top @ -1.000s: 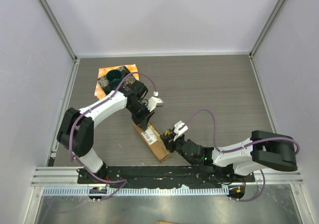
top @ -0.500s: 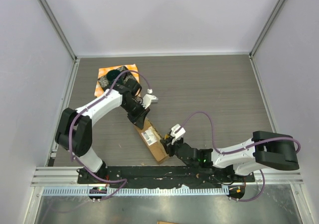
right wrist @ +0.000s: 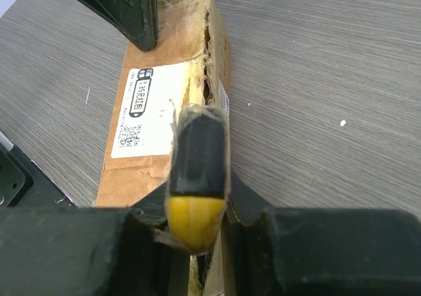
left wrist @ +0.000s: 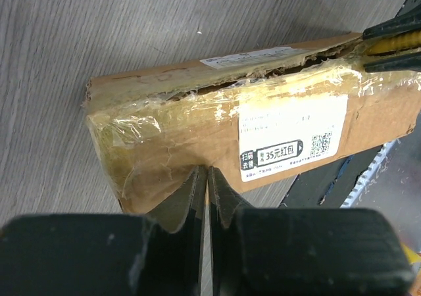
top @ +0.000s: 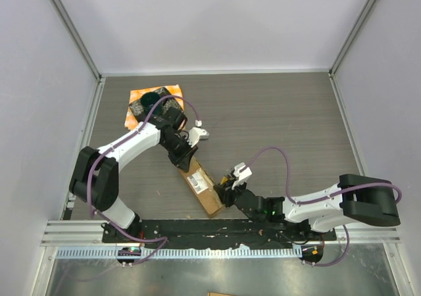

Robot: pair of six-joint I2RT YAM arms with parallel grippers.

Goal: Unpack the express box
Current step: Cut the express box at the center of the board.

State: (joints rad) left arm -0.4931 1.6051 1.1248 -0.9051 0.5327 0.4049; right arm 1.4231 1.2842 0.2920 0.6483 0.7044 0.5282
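Left gripper edged leftward, shut over the express box; right gripper holds a cutter at its seam; orange cloth beyond.

I see grey wood-grain table. Box lies flat at 6 o'clock, near front edge, long axis running 11 to 5. Orange cloth at 10 o'clock, far-left corner, well apart from box.

Reaches down to the far end of the express box with the left gripper, fingers pressed close together. Holds a cutter at the torn top edge at the near end with the right gripper, arm stretched low.
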